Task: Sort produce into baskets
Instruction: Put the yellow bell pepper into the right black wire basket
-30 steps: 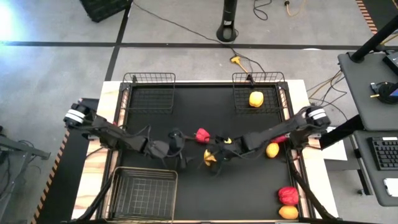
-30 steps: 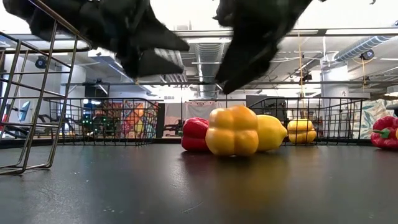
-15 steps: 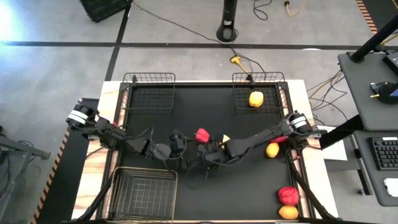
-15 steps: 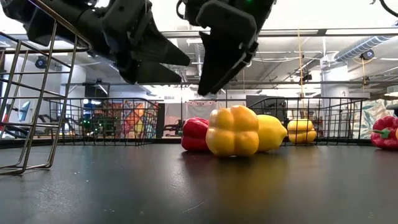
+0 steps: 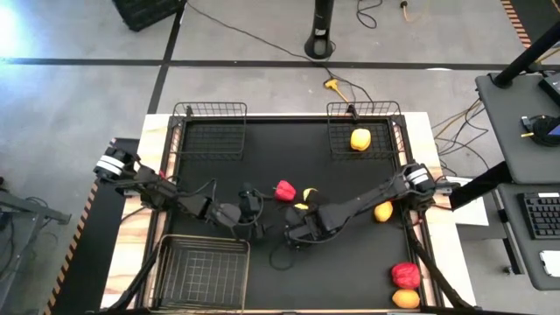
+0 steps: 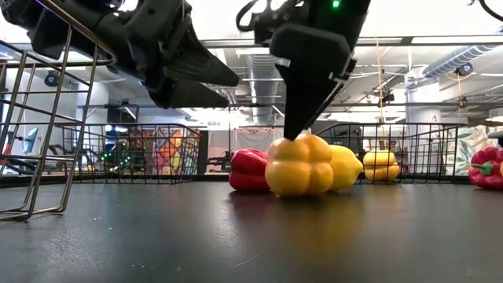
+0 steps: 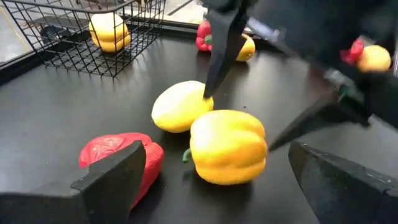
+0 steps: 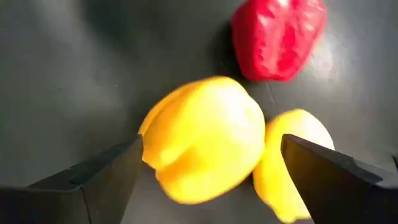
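A yellow bell pepper (image 6: 299, 165) lies on the black table top, mid-table. A red bell pepper (image 6: 247, 169) and a smooth yellow round fruit (image 6: 339, 167) lie just behind it. My right gripper (image 8: 211, 140) is open and comes down over the yellow pepper (image 7: 227, 146), one finger on each side of it. My left gripper (image 7: 217, 149) is open and empty. It hovers above the table just left of the three items (image 5: 252, 213) and points at them. My right gripper stands open astride the yellow pepper, coming from above and pointing down. In the low view one fingertip (image 6: 289, 134) meets the pepper's upper side (image 6: 294, 145). Whether the other finger (image 7: 305, 124) touches, I cannot tell. The pepper rests on the table.
Wire baskets stand at the far left (image 5: 210, 127), the far right (image 5: 385, 118) and the near left (image 5: 203, 271). The far right one holds a yellow item (image 5: 360, 139). An orange fruit (image 5: 382, 211) lies under the right arm. A red pepper (image 5: 404, 274) and an orange fruit (image 5: 405, 298) lie at the near right corner.
My right gripper has reached toward the table's left and gone down over the yellow pepper, its fingers still open. The pepper has shifted a little on the table under the fingertip.
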